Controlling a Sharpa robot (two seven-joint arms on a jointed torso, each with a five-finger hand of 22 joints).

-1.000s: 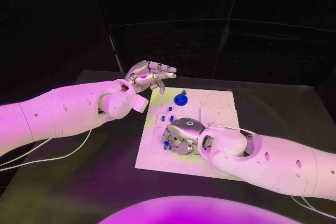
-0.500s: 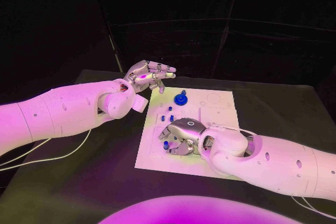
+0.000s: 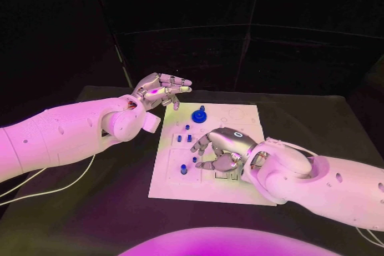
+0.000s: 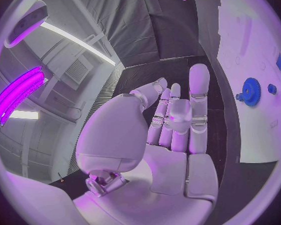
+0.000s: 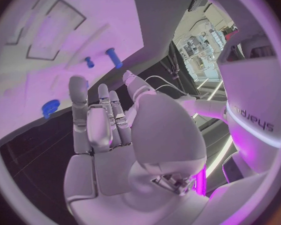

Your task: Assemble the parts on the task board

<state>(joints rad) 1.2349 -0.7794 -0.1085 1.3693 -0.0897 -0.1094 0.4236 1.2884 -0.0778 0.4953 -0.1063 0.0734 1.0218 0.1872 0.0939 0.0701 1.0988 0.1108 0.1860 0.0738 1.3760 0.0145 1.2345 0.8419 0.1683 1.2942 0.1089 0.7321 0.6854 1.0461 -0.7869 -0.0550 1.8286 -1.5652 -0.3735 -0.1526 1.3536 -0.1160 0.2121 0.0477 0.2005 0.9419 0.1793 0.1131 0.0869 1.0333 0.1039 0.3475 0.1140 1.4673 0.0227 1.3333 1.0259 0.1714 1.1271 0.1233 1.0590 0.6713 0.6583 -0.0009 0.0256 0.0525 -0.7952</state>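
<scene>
While both arms reach in over the black worktop (image 3: 96, 211), things stand so, left to right:
Left hand: the left hand (image 3: 162, 89) hovers beyond the far-left corner of the task board, fingers loosely apart, holding nothing.
Task board: the white task board (image 3: 180, 186) lies flat in the middle of the worktop.
Blue gear: a blue gear (image 3: 199, 115) sits at the far edge of the board, near the left hand.
Small blue parts: small blue parts (image 3: 183, 138) stand on the board's left half; one blue peg (image 3: 183, 168) stands nearer, just left of the right hand.
Right hand: the right hand (image 3: 222, 152) hangs over the board's middle, fingers curled downward and spread; I cannot tell whether it grips anything.
</scene>
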